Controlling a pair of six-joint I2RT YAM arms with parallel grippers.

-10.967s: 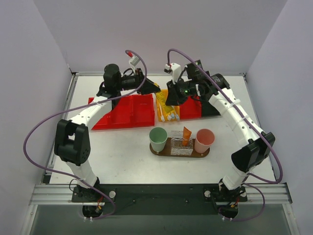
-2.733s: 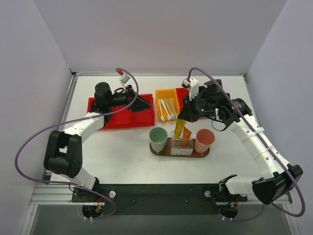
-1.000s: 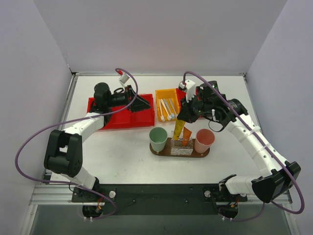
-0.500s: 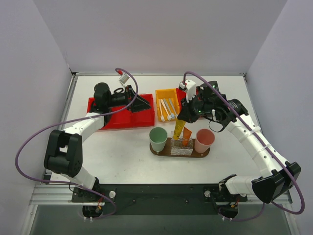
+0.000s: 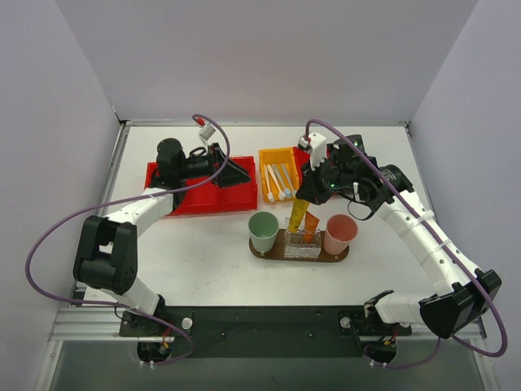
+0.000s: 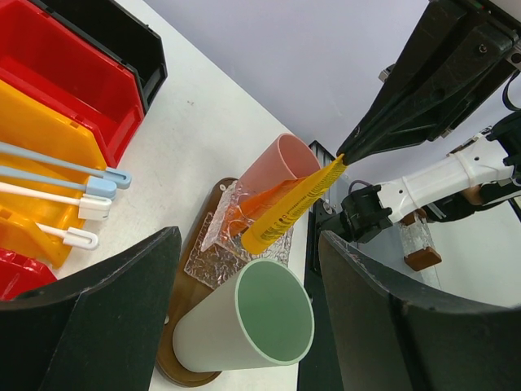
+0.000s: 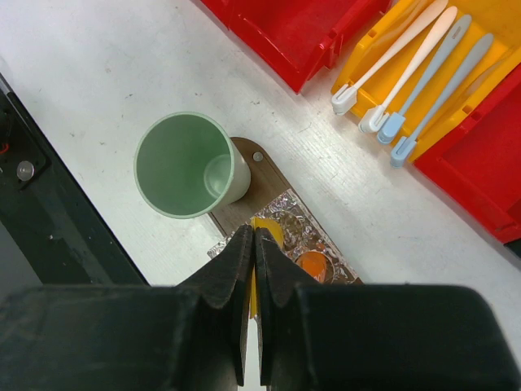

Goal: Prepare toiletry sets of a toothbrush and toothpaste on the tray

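My right gripper (image 5: 308,194) is shut on the flat top end of a yellow toothpaste tube (image 5: 297,218). The tube slants down into a clear holder (image 5: 301,243) on the dark wooden tray (image 5: 269,253). An orange tube (image 5: 312,226) stands in the same holder. In the right wrist view the gripper (image 7: 253,234) pinches the yellow tube (image 7: 267,229) above the holder, beside the orange tube (image 7: 314,263). My left gripper (image 5: 232,173) is open and empty over the red bin (image 5: 203,191). It (image 6: 248,244) faces the tray (image 6: 175,362). White and pale blue toothbrushes (image 5: 281,181) lie in the yellow bin (image 5: 273,156).
A green cup (image 5: 263,230) stands on the tray's left end and a pink cup (image 5: 340,234) on its right end. More red bins (image 7: 301,32) and a black bin (image 6: 122,37) sit behind the tray. Grey walls surround the table.
Since the earliest frame my right gripper has carried the yellow tube from the bins to the clear holder, and my left arm has drawn back left. Over the last second nothing visibly moves.
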